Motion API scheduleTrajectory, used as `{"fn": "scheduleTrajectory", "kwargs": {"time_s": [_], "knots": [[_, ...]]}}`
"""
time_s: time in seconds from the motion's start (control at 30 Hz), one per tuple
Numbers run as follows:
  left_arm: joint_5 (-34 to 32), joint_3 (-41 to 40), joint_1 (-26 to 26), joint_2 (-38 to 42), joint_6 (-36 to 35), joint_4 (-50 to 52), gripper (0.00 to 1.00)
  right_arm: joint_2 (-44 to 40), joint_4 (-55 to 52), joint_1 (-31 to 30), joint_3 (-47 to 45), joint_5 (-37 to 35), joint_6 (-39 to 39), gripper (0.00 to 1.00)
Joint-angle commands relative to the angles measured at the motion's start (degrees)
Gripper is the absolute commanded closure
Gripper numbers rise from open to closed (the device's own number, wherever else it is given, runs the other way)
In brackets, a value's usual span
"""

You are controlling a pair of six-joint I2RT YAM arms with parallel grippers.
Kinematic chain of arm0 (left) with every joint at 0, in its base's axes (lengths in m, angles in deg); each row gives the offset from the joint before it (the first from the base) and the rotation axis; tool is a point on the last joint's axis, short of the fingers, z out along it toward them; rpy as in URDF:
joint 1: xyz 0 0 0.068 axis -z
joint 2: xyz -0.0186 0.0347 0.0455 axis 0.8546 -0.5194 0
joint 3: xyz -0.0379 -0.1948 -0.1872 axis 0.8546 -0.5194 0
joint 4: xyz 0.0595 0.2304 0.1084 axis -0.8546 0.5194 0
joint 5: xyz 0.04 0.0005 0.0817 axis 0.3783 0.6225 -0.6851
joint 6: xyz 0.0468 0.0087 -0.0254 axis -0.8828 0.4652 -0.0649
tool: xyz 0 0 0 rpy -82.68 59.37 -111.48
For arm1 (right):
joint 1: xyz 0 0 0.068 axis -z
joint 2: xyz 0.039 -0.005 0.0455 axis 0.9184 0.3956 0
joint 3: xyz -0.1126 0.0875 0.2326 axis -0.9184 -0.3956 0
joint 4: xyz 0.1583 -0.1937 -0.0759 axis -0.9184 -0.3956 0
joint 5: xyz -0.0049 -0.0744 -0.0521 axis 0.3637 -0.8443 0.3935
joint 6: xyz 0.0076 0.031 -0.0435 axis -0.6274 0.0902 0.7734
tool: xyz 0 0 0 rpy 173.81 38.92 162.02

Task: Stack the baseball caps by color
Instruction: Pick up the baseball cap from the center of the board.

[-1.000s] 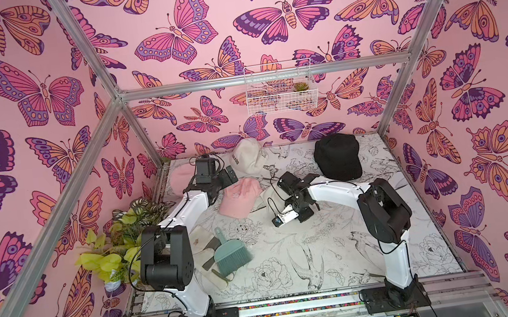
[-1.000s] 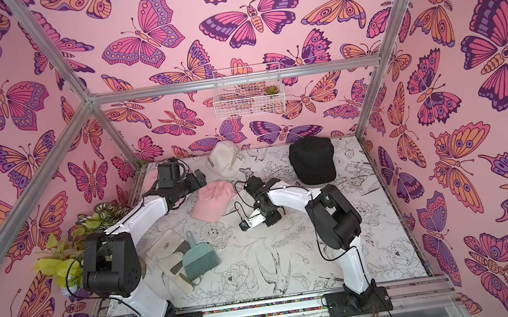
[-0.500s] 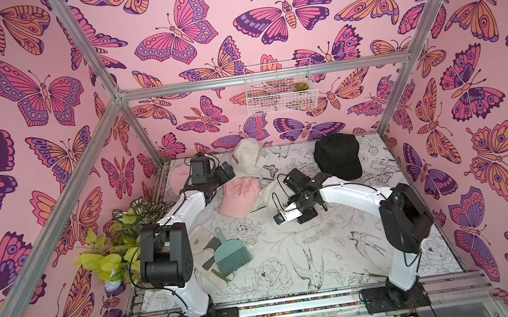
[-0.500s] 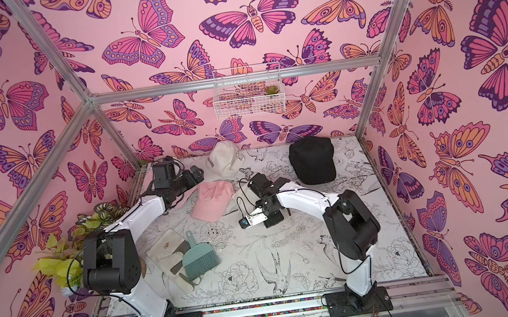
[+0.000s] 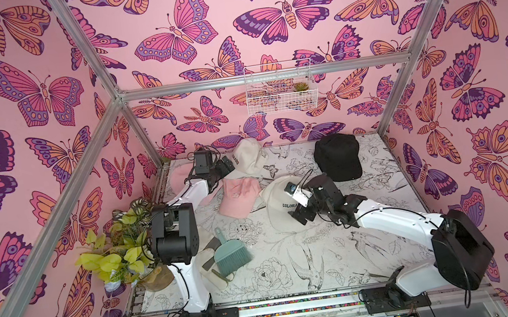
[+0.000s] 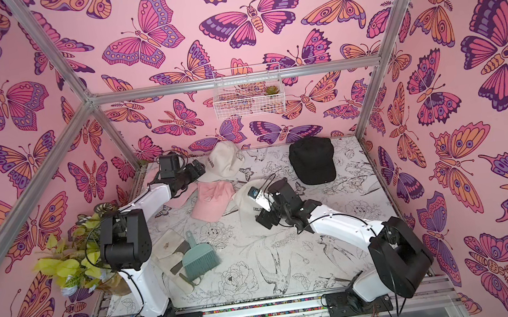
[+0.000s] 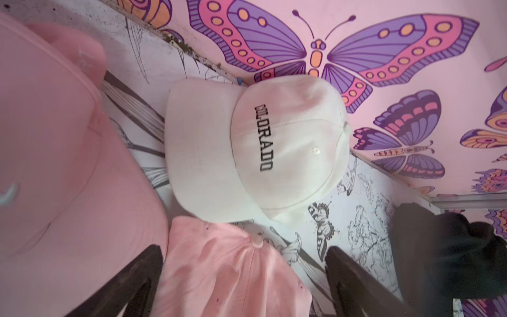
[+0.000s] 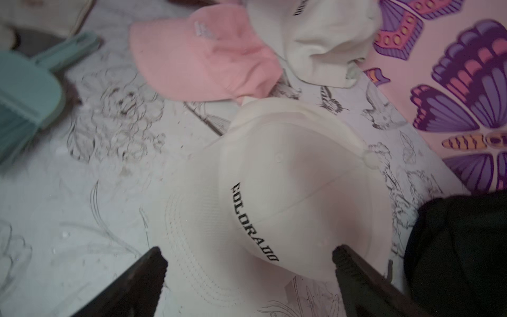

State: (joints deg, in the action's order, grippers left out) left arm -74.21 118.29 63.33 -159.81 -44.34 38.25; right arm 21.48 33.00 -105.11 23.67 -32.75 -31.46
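**Both hands spread over caps on the drawn desk**

The desk (image 5: 291,260), covered in line drawings of birds and flowers, carries everything. At its left edge stands a leafy potted plant (image 5: 118,248).

The black cap (image 5: 338,157) lies at the far right, near the back wall; whether more than one is stacked there cannot be told. Near the middle, a cream cap lettered "COLORADO" (image 5: 279,202) lies crown up, partly hidden by the right arm in both top views. A second cream cap (image 5: 247,155) sits against the back wall, its lettering plain in the left wrist view (image 7: 260,148). Between the two cream caps lies a pink cap (image 5: 237,197) with a white monogram; its edge meets the nearer cream one. Another pink cap (image 5: 179,175) rests at the far left corner, mostly under the left arm.

A teal hand brush (image 5: 233,254) lies nearer the front, on the left side, on some pale fabric.

The right hand (image 8: 249,254) hangs over the nearer cream cap, its fingers spread wide to either side of the lettering and grasping nothing. The left hand (image 7: 242,252) hovers near the back, fingers likewise wide apart, above the middle pink cap and just short of the far cream cap, gripping nothing.
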Motion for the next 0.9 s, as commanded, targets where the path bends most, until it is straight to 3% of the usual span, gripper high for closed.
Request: {"fn": "scheduleTrajectory", "kwargs": {"time_s": [0.0, 0.2, 0.4, 0.57, 0.77, 0.87], "knots": [[4.5, 4.5, -2.8, -3.6, -1.6, 6.6, 0.06, -0.6, 1.9, 0.6, 3.8, -3.9, -21.6, 0.01], [12.9, 16.3, -5.4, -12.0, -3.5, 17.7, 0.09, -7.0, 22.6, 0.7, -9.2, -7.0, -32.0, 0.01], [14.5, 23.1, -6.4, -17.8, -1.1, 19.7, 0.12, -8.2, 19.4, 0.9, -8.5, -8.5, -35.8, 0.01], [18.0, 30.1, -7.0, -24.0, 3.0, 20.2, 0.20, -10.2, 18.1, 1.1, -9.9, -9.5, -38.3, 0.01], [15.2, 33.1, -7.0, -27.7, 5.5, 20.2, 0.19, -13.4, 17.4, 1.1, -12.8, -11.2, -40.4, 0.01], [17.0, 35.4, -7.1, -30.3, 7.2, 19.5, 0.20, -14.6, 17.4, 1.1, -14.2, -12.1, -40.9, 0.01]]}}
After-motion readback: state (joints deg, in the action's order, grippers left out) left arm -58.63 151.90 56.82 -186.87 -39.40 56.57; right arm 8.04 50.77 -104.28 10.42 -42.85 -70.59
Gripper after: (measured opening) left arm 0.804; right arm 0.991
